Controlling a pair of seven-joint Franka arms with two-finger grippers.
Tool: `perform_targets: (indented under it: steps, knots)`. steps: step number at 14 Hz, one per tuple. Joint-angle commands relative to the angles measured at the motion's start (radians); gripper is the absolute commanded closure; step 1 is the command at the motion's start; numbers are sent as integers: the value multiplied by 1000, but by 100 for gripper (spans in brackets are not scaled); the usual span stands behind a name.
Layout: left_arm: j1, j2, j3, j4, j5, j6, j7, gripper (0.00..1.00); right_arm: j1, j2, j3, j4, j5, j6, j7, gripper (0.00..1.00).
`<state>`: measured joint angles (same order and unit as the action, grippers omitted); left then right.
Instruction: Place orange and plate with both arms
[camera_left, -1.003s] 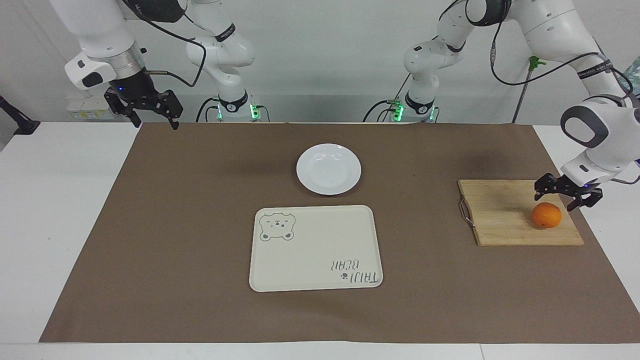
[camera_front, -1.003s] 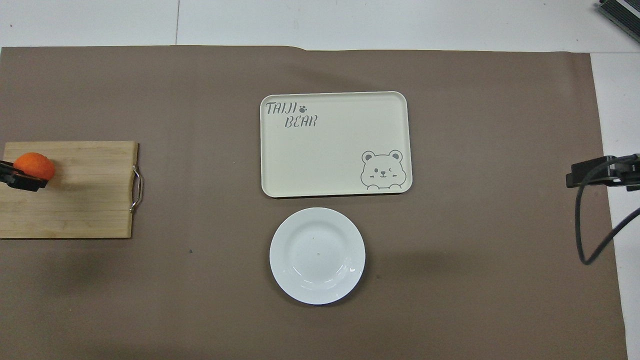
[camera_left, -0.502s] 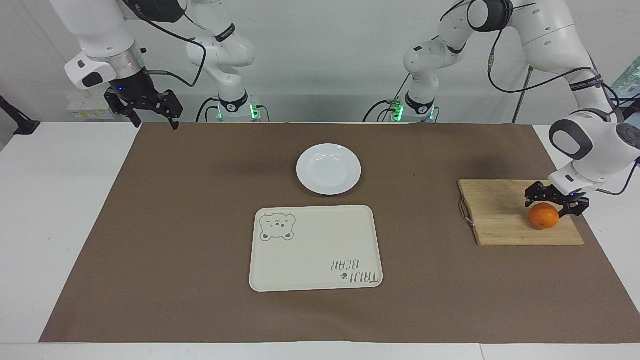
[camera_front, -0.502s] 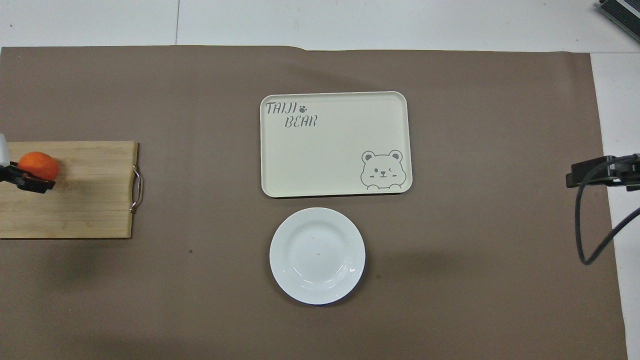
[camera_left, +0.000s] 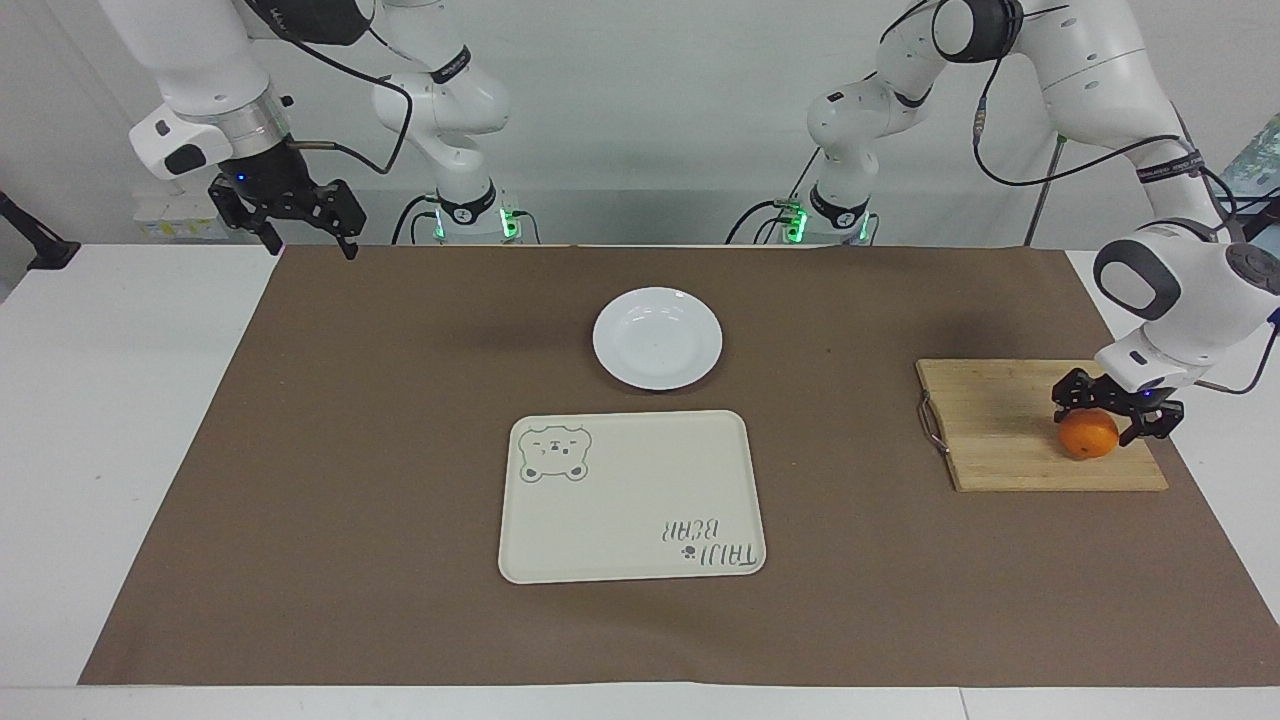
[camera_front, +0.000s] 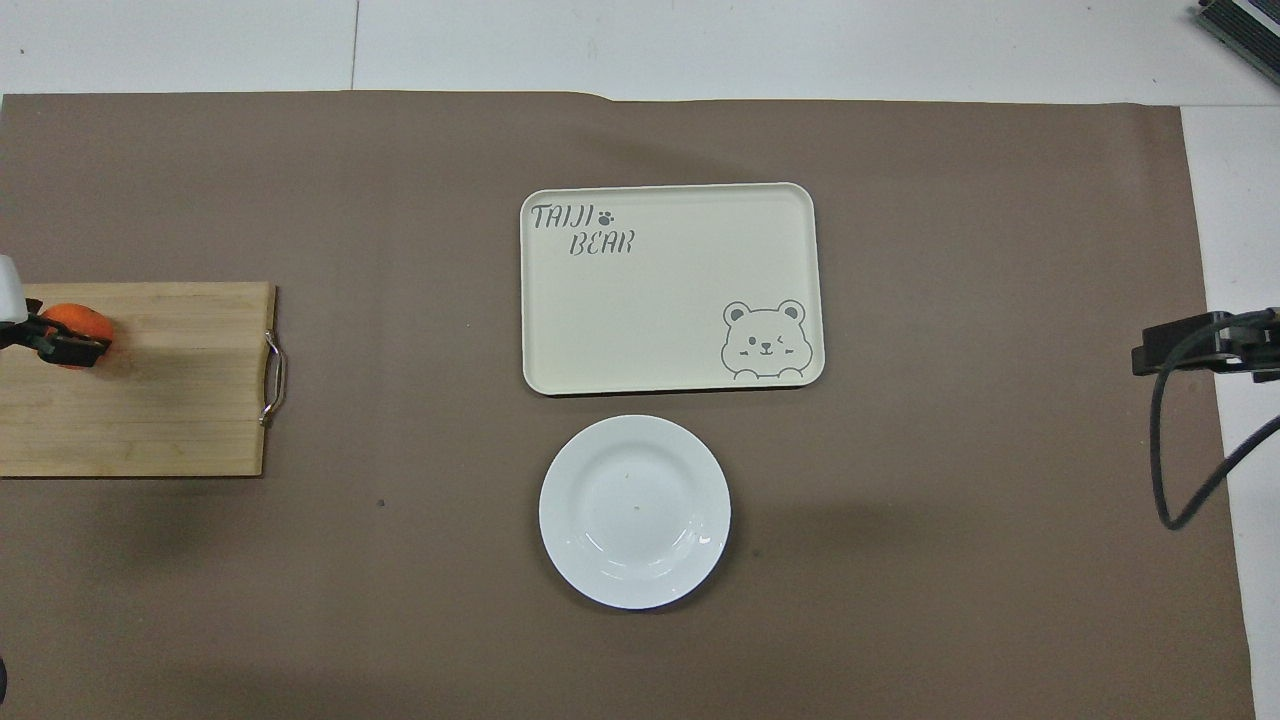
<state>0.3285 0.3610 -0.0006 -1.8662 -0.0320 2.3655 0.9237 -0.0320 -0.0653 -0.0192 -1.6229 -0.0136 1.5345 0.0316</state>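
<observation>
I have the left end effector (camera_left: 1113, 412) down over the orange (camera_left: 1088, 436) on the cutting board (camera_left: 1000, 425) — fingers straddling it, not visibly closed — while the right end effector (camera_left: 297, 215) waits spread wide, the plate (camera_left: 657, 338) beside the tray (camera_left: 630, 495) mid-surface.

1. The orange (camera_left: 1088, 438) is bright orange, on the pale wooden cutting board (camera_left: 1000, 425) with lengthwise grain and a silvery metal handle (camera_left: 931, 424).
2. The plate (camera_left: 657, 337) is plain glossy white (no pattern at all).
3. The tray (camera_left: 630, 495), beside the plate, is cream, with a grey bear face (camera_left: 554, 453) and grey "TAIJI BEAR" lettering (camera_left: 708, 544).
4. The mat (camera_left: 400, 450) under the plate is flat brown; the table (camera_left: 120, 400) around it is white.
5. The left gripper (camera_left: 1115, 413) and right gripper (camera_left: 290, 215) are black, on white-and-grey arms.
</observation>
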Motion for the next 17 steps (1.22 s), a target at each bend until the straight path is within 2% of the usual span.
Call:
perform_targets:
  steps: [1,2,5,11,14,17]
  knots:
    - [-12,-36,11,-53,-17,37,30,54,3,-4,-2,1,14,4,18,0]
    - [-12,-36,11,-50,-17,32,34,100,3,-4,-2,1,14,4,18,0]
    - [-12,-50,2,-41,-17,11,43,100,3,-4,-2,1,14,4,18,0]
    - [-179,-247,-12,-68,-17,-219,-77,100,3,-4,-2,1,14,4,18,0]
    - [-348,-295,-12,-77,-17,-316,-363,100,3,-4,-2,1,14,4,18,0]
    - [-562,-310,-13,-90,-17,-331,-700,100,3,-4,-2,1,14,4,18,0]
